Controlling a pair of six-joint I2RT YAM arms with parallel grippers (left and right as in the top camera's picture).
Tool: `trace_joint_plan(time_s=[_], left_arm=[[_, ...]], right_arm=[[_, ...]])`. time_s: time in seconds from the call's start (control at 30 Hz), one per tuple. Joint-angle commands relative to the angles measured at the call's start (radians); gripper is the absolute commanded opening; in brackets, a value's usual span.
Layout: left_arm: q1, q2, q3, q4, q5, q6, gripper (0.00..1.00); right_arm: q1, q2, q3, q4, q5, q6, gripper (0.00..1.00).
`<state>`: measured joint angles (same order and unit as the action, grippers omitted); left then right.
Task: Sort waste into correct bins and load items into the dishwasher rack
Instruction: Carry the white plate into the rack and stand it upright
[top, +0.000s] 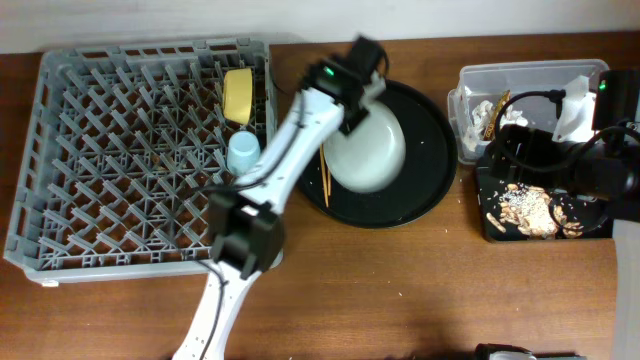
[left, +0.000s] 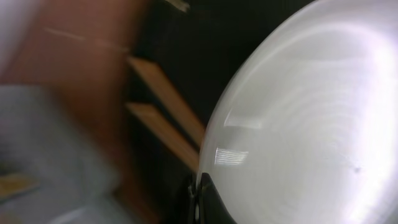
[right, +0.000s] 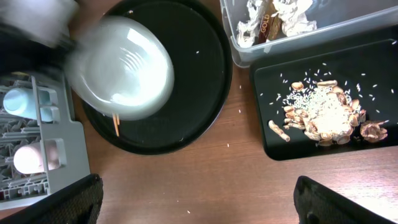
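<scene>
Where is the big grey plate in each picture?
Overhead: plate in the middle, on the round black tray.
Left wrist: plate fills the right side, tray dark behind.
Right wrist: plate upper left, on the tray.
Landmark: the round black tray.

Wooden table (top: 400, 290), grey rack (top: 110, 170), round tray (top: 435, 150), clear tub (top: 530, 72), rectangular tray (right: 273, 140)
</scene>
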<state>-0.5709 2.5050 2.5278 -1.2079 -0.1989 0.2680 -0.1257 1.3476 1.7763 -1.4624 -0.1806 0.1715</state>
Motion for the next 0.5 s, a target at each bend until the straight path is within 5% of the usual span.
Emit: trace_joint_plan(time_s=[0.0, 0.13, 0.2, 0.33, 0.47], left_arm=[[0.108, -0.275, 0.127, 0.008, -0.254, -0.04, 0.0], [0.248, -0.333, 0.126, 0.003, -0.592, -0.05, 0.0], [0.319, -0.32, 0.124, -0.008, -0.723, -0.146, 0.0], [0.383, -0.297, 0.122, -0.047, -0.683, -0.277, 0.0], [0.402, -0.211, 0.121, -0.058, -0.662, -0.284, 0.0]], right_arm=[[-0.006, 0.001, -0.006, -0.001, 0.009, -0.01, 0.98], [-0.006, 0.001, -0.006, 0.0, 0.009, -0.01, 0.99], [-0.006, 0.001, -0.006, -0.001, 0.009, -0.01, 0.98], [-0.006, 0.001, -0.006, 0.0, 0.009, -0.01, 0.98], [-0.006, 0.001, -0.006, 0.003, 0.009, -0.01, 0.99]])
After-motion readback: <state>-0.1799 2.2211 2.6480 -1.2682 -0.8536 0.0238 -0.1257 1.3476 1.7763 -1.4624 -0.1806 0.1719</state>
